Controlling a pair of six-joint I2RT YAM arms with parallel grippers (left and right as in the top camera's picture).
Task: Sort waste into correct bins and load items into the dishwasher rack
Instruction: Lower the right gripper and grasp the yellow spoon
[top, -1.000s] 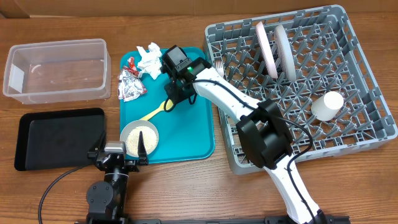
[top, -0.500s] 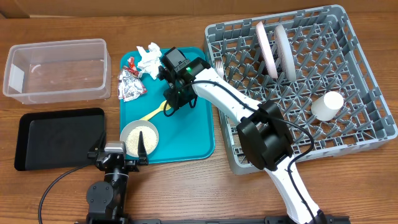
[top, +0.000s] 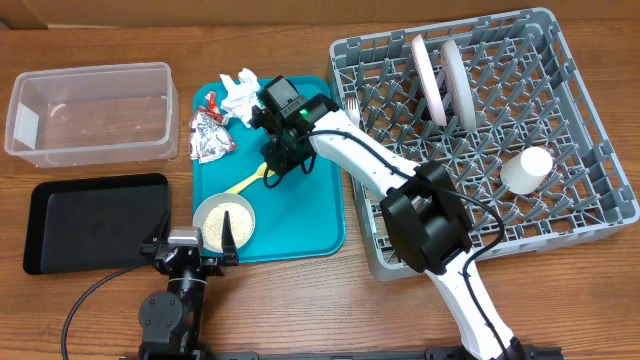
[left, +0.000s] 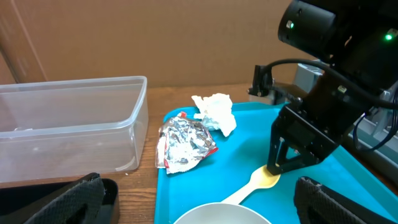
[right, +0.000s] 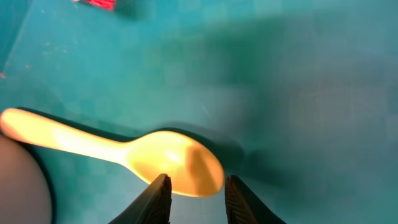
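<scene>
**Right pincer down on the yellow spoon, left arm waiting by the bowl**

From where I stand, the right arm reaches across from the rack side. The right pincer sits low over the scoop end of the yellow spoon. The spoon lies flat on the teal tray, its handle pointing towards the small pale bowl. The two fingers are only slightly parted, with the rim of the scoop showing in the gap. One finger overlaps the yellow surface and the other is at its edge. I cannot tell whether they actually nip the spoon.

The left pincer is at the near edge of the desk. Its fingers are spread wide with nothing between them, and it is just beside the bowl. The bowl stands at the tray's near left corner and holds a heap of rice grains.

At the far end of the tray sits the crumpled napkin. A crinkled foil wrapper lies over the tray's left edge, with a smaller red-and-silver wrapper just beyond it.

To the left of the tray is the clear tub, and the black tray lies nearer to me.

To the right is the grey rack. The pinkish plate and the white plate stand on edge side by side among the pegs at its far side. The white cup rests well apart from them, towards the right.
</scene>
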